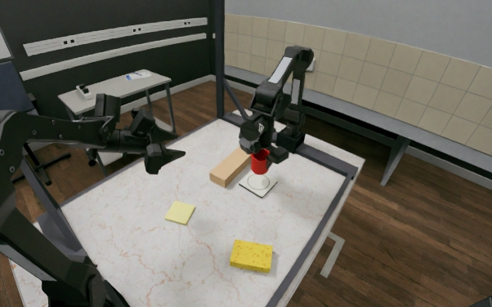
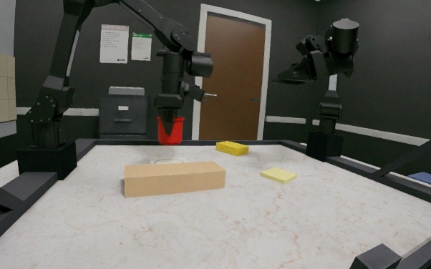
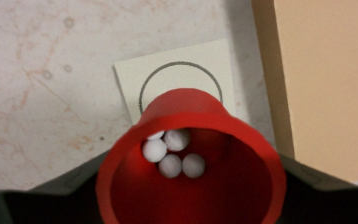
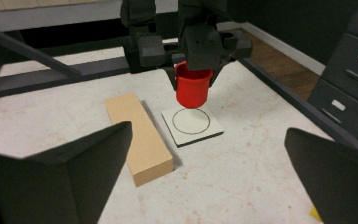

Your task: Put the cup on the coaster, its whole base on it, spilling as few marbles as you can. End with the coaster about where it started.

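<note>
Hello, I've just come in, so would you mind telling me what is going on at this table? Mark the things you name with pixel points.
The left arm's tool (image 1: 264, 153) (image 2: 170, 125) (image 4: 194, 75) has the red cup (image 1: 260, 162) (image 2: 171, 133) (image 3: 190, 107) (image 4: 192, 92) gripped and raised, with white marbles (image 3: 170, 165) inside. The cup hangs upright above the coaster (image 1: 255, 189) (image 3: 130, 75) (image 4: 200, 134), not yet set down on it. Beside the coaster lies a wooden block (image 1: 228, 169) (image 2: 175, 179) (image 3: 325, 85) (image 4: 140, 140). The right arm's tool (image 1: 179, 144) (image 4: 207, 135) is open and holds nothing.
</note>
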Motion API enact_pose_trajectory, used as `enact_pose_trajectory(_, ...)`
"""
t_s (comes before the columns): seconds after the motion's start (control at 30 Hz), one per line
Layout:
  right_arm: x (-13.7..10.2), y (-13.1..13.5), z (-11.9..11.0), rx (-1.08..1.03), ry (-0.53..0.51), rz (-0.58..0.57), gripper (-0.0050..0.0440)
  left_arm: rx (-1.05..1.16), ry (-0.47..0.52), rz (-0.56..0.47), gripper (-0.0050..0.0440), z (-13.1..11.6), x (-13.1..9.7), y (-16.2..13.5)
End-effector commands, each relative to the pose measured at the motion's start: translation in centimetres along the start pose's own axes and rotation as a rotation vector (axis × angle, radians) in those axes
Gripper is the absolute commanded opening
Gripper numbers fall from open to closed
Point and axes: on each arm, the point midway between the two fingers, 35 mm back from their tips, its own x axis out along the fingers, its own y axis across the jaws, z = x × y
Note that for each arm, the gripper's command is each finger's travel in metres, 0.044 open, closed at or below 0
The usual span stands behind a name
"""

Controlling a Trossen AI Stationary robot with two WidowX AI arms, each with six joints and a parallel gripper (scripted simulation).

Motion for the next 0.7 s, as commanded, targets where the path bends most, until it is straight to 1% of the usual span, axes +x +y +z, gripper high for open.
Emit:
enact_pose_trajectory(0.0, -0.3, 0.1, 1.6, 0.049, -0.022, -0.005, 0.04, 0.013, -0.026, -0.003, 0.0293, 0.1, -0.4, 0.1)
enact_pose_trajectory(0.07, -0.3, 0.1, 1.6, 0.049, -0.022, -0.005, 0.04, 0.013, -0.026, -0.003, 0.0293, 0.1, -0.4, 0.1)
enact_pose_trajectory(0.33, -0.3, 0.1, 1.7, 0.049, -0.023, -0.004, 0.04, 0.013, -0.013, -0.005, 0.0293, 0.1, 3.5, 0.0)
enact_pose_trajectory(0.4, -0.3, 0.0, 1.3, 0.037, -0.016, -0.004, 0.04, 0.013, -0.013, -0.006, 0.0293, 0.1, 4.2, 0.0)
enact_pose_trajectory(0.53, -0.3, 0.0, 1.3, 0.037, -0.016, -0.004, 0.04, 0.013, -0.013, -0.006, 0.0293, 0.2, 5.2, 0.0)
enact_pose_trajectory(0.67, -0.3, 0.0, 1.3, 0.037, -0.016, -0.004, 0.04, 0.013, -0.013, -0.006, 0.0293, 0.2, 5.4, 0.0)
